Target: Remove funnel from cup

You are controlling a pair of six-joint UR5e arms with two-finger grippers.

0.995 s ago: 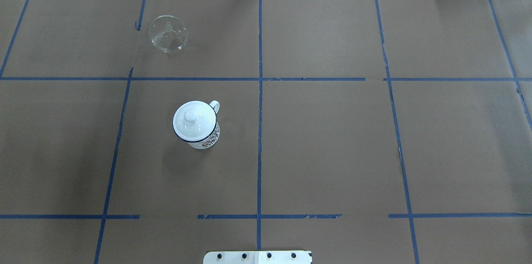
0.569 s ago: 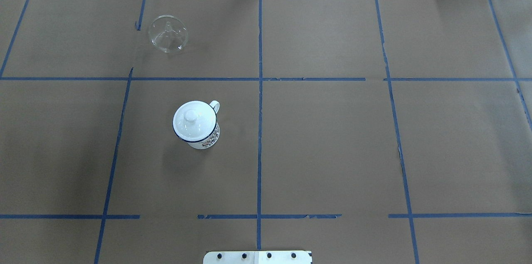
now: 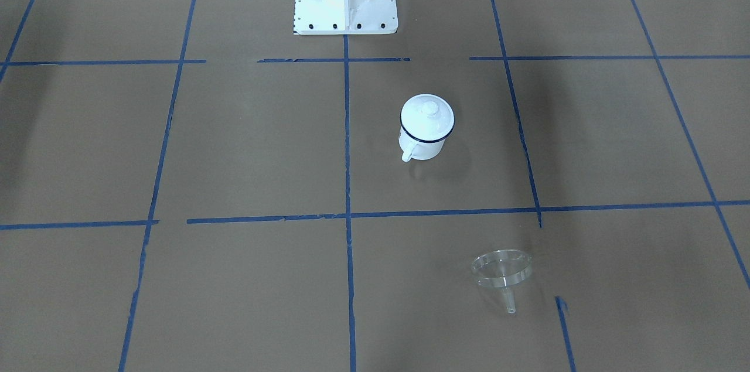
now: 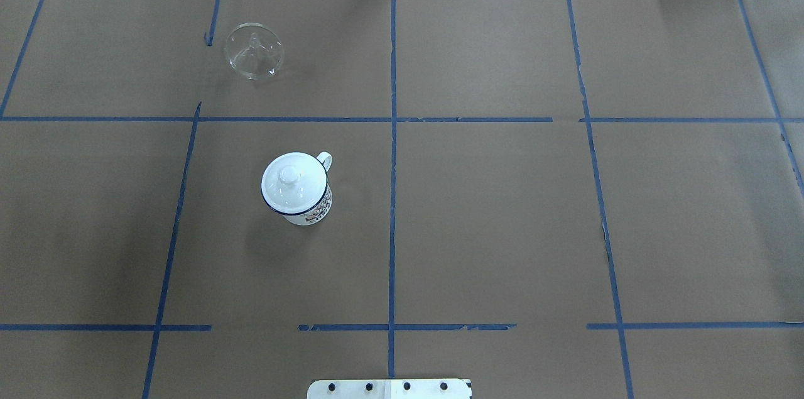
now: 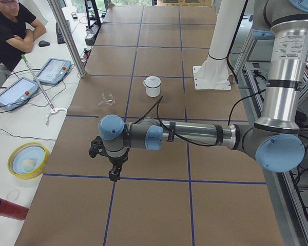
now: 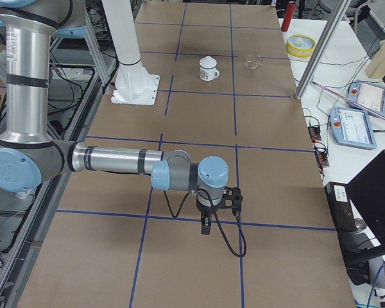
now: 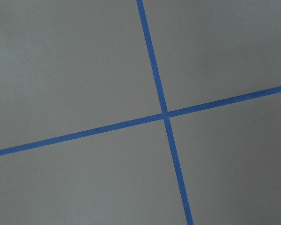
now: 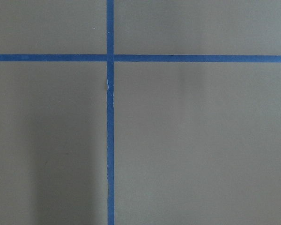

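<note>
Though funnel (image 4: 254, 51) lies apart from cup (image 3: 425, 148), I cannot tell left pincer (image 5: 113, 177) or right pincer (image 6: 206, 228) width.

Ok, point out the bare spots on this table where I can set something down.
Everything right of the centre tape line in the overhead view is bare. Left of it are only the lidded cup and, farther from the robot, the funnel; the patch between them is free. Nowhere is crowded.
</note>
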